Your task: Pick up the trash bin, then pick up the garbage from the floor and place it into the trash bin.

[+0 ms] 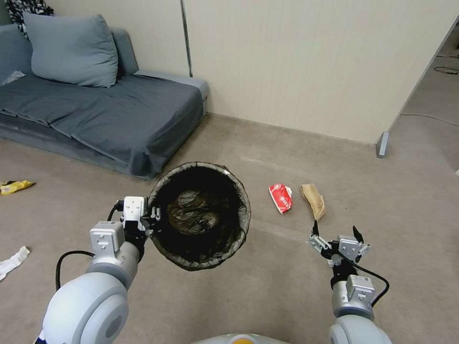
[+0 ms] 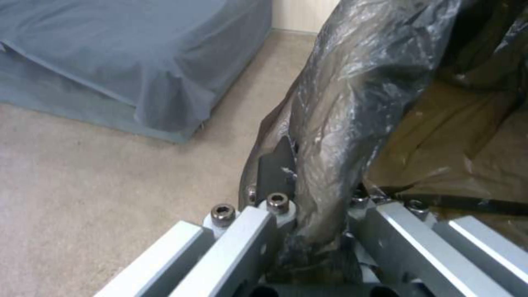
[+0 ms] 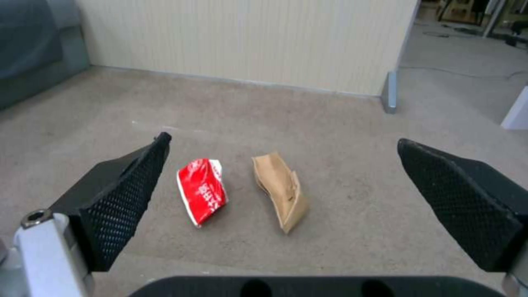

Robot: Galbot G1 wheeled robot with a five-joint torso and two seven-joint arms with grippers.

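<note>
Left gripper clamps the rim of the round trash bin with dark plastic bag, held above the floor.
The right gripper (jaws wide, empty) hovers near the flattened red-and-white paper cup and tan paper bag; the head view adds a yellow wrapper far left.

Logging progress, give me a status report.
Left gripper shut on bin rim, bin lifted. Right gripper open, short of red cup and paper bag. Path clear.

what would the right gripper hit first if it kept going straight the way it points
Probably the wall beyond the tan bag: the right gripper, open, frames it and the red cup, though depth is unclear.
</note>
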